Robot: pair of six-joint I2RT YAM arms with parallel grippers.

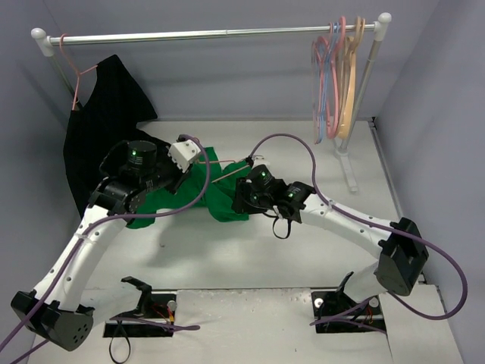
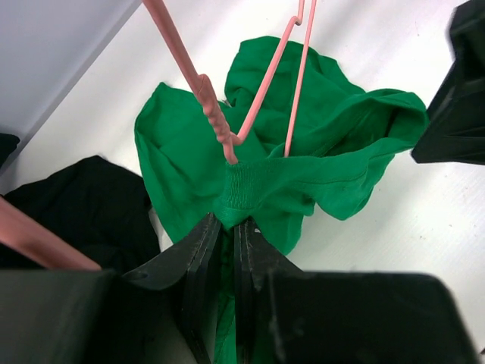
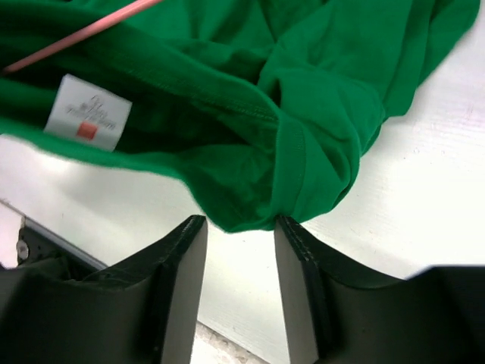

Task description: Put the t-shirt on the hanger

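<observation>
One left claw (image 2: 231, 225): pinching shirt (image 2: 333, 144) collar so hanger (image 2: 216, 121) slips in
Right claw (image 3: 239, 227): half open, gripping nothing

We note one white sewn tag (image 3: 87, 112) on the t-shirt (image 3: 318, 83), just below the hanger (image 3: 83, 32) wire: grey print too blurred to read, small red mark beneath. Nothing else legible.

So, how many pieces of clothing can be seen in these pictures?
2. The green t-shirt lies bunched on the middle of the table. The black garment hangs from a pink hanger at the left end of the rail. None seems hidden.
</observation>
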